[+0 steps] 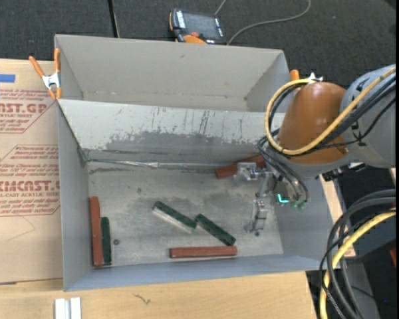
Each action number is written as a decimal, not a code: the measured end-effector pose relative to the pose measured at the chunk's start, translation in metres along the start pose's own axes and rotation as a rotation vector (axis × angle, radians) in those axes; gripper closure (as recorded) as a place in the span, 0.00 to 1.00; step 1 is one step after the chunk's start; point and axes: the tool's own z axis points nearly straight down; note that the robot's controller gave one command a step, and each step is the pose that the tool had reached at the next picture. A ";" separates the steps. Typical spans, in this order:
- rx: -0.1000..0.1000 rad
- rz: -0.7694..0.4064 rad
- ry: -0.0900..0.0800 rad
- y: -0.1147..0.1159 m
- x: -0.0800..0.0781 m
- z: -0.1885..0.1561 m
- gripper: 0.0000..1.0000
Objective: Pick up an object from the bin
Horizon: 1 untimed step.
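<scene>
My gripper (258, 219) hangs low over the bin floor at the right side, pointing down. Just to its left lies a dark green stick (216, 229), set at a slant, a short gap away from the gripper. Further left, a second green stick with a pale edge (173, 216) meets the first one end to end. A red-brown stick (203, 252) lies flat near the front wall, below and left of the gripper. A short brown piece (226, 172) rests by the back slope, up and left of the gripper.
Against the left wall a red stick (94, 231) and a dark green stick (106, 241) lie side by side. The arm with its orange cover and cables fills the right rim of the bin. The bin's right wall is close beside the gripper.
</scene>
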 end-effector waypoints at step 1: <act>-0.002 0.168 -0.002 0.048 0.029 0.072 0.00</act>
